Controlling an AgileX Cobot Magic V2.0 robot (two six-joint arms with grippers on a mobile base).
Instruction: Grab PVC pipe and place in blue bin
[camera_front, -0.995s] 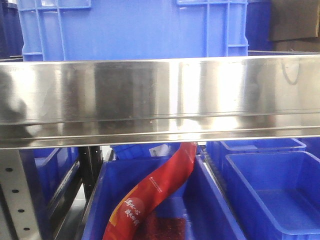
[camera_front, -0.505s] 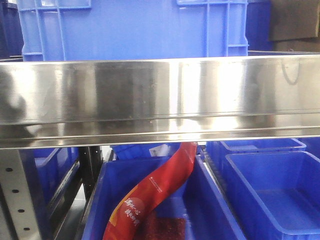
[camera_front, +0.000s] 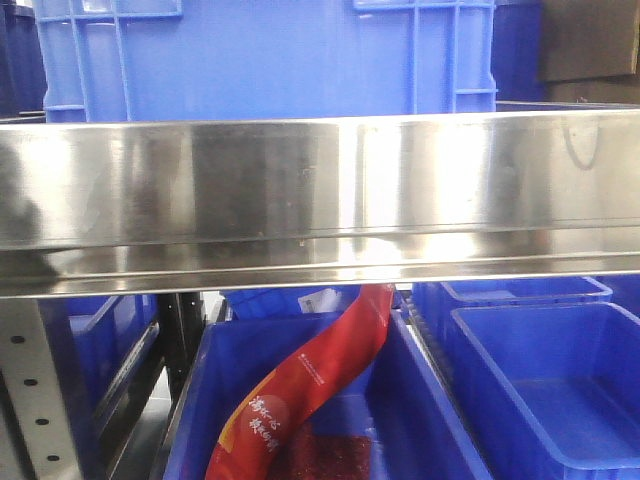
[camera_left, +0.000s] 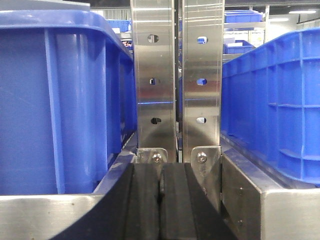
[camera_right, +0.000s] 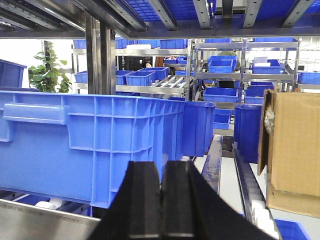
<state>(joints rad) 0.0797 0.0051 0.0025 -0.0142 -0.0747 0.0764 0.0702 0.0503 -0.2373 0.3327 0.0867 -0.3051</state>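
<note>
The task looks to be at its very start, in the search-and-approach step: the PVC pipe shows in none of the views, so where it lies, and how it sits relative to either arm, cannot be told. The left end effector (camera_left: 161, 192) is clenched, its black fingers pressed together with only a thin seam between them, empty, pointing at two perforated steel uprights (camera_left: 177, 75) between a blue crate on the left (camera_left: 60, 100) and another on the right (camera_left: 272, 105). The right end effector (camera_right: 161, 200) is likewise clenched on nothing, facing a ribbed blue crate (camera_right: 95, 145) with a cardboard box (camera_right: 295, 145) to the side. The front view shows a steel shelf rail (camera_front: 320, 200) over a lower blue bin (camera_front: 440, 400) holding a red packet (camera_front: 310, 385). In my judgement the next move calls for finding the pipe first, then releasing the fingers of one arm before reaching in.
</note>
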